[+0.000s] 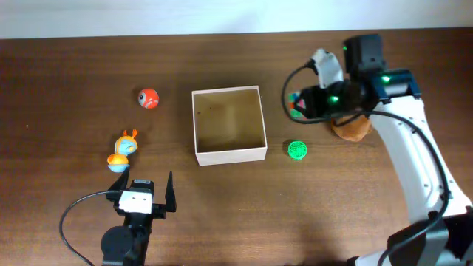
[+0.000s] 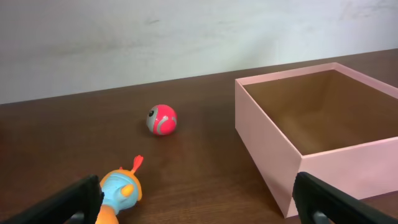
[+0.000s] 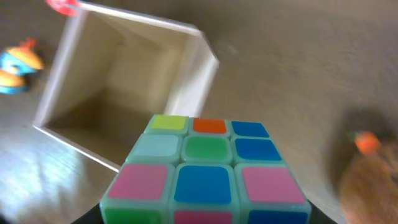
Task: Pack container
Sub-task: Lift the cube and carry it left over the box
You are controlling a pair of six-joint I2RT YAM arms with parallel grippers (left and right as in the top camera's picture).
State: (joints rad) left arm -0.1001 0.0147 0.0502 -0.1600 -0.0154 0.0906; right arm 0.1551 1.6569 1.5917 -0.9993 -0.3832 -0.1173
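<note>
Container (image 1: 230,154): centre of the overhead frame, square, open top, white walls, tan floor bare. Its 4 rims are unobstructed from above. In the left wrist view it (image 2: 267,143) fills the right half, with the near corner towards the camera.

Right of it: a strip of bare table (image 1: 74,74), then the right gripper (image 1: 307,102), level with the upper half of the right wall and clamped on a cube (image 1: 297,105). The cube is apart from the wall. In the right wrist view the cube (image 3: 205,174) fills the lower centre, and the container (image 3: 186,68) sits upper left beyond it. A green toy (image 1: 297,150) lies near the container's lower right corner, not touching. A brown plush (image 1: 351,131) lies partly under the right arm.

Left of it: a wide bare gap, then a red ball (image 1: 148,97) level with the upper rim and an orange-blue toy (image 1: 123,151) level with the lower one. Both are well apart from the wall.

Lower left: the left gripper (image 1: 142,186), jaws wide, empty, just below the orange-blue toy. In its wrist view the 2 fingers (image 2: 62,205) stand at the bottom corners.

The table's far edge runs along the top of the overhead frame.
</note>
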